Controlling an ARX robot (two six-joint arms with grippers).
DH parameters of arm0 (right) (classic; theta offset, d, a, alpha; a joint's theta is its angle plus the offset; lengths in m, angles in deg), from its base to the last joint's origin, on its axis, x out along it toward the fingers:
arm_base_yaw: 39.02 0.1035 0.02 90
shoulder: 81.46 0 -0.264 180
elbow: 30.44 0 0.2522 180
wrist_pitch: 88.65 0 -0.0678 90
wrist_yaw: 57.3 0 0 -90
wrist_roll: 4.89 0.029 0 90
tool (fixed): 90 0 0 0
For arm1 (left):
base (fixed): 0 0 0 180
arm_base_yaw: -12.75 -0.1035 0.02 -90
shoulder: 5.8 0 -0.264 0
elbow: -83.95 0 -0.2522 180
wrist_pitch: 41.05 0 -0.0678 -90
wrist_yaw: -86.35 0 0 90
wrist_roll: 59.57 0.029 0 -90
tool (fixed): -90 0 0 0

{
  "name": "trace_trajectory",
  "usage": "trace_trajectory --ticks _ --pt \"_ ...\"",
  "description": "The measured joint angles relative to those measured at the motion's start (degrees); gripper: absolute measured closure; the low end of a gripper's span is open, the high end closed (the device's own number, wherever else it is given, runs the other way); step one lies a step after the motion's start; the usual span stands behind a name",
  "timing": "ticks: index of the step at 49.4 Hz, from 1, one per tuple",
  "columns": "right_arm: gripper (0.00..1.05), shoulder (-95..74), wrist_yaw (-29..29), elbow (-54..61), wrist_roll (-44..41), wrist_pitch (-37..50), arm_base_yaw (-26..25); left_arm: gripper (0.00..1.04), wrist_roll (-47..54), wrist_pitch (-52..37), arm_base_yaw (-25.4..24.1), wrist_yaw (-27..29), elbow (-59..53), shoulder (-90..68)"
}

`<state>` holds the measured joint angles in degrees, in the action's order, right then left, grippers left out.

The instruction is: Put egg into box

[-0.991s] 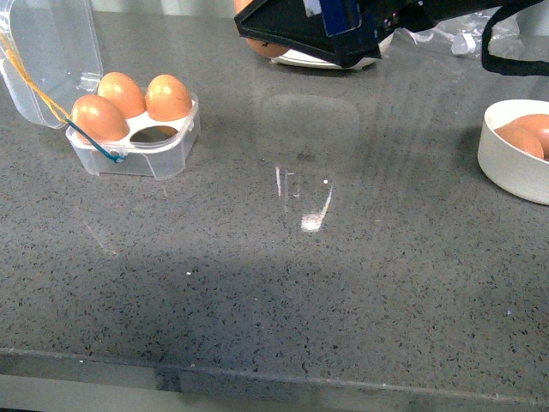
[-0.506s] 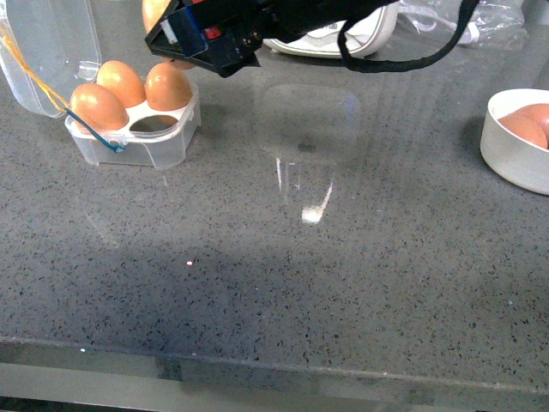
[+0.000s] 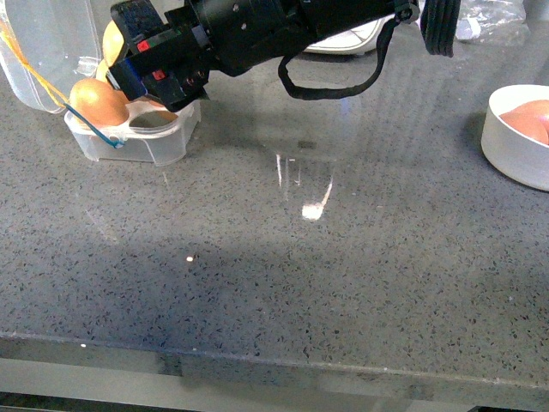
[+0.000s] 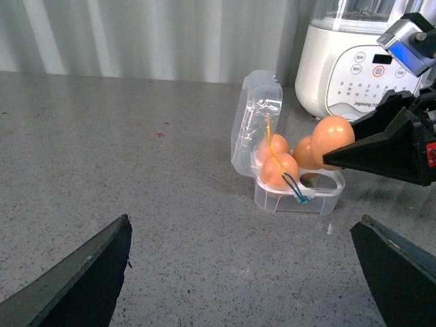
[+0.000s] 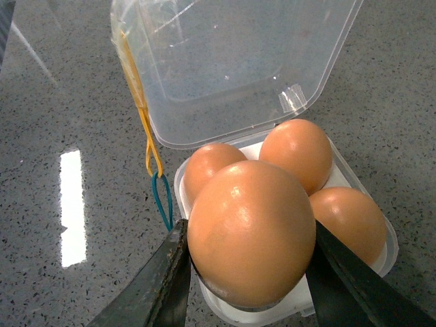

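One egg (image 5: 251, 235): pinched between the two dark fingers of the right gripper (image 5: 253, 286), hanging just over the box (image 3: 163, 148) in the upper left of the front view.
Case: clear, standing on the grey counter (image 3: 300, 283); its lid (image 5: 231, 61) is swung open, with yellow and blue cords (image 5: 153, 170) at its side.
Tray cells: three other eggs (image 5: 300, 153) seated.
Other arm: the left gripper (image 4: 242, 272) is spread wide, holds nothing, and is well apart from the box.
Right edge, front view: a white bowl (image 3: 508, 146) with brown egg showing inside.

The egg (image 5: 252, 235) is smooth and glossy, the box (image 5: 238, 75) clear shiny plastic, the table (image 3: 343, 283) polished speckled stone.
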<state>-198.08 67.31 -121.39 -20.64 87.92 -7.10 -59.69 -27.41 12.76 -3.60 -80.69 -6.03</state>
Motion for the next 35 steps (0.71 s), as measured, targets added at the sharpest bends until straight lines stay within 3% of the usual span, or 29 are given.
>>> trace_trajectory --ticks 20,28,35 --pt "0.62 -0.5 -0.3 0.0 -0.6 0.0 0.1 0.07 0.0 0.0 0.0 0.0 0.0 0.0" --pt "0.43 -0.5 -0.5 0.0 -1.0 -0.3 0.1 0.07 0.0 0.0 0.0 0.0 0.0 0.0" --pt "0.16 -0.3 -0.5 0.3 -1.6 -0.5 0.0 0.07 0.0 0.0 0.0 0.0 0.0 0.0"
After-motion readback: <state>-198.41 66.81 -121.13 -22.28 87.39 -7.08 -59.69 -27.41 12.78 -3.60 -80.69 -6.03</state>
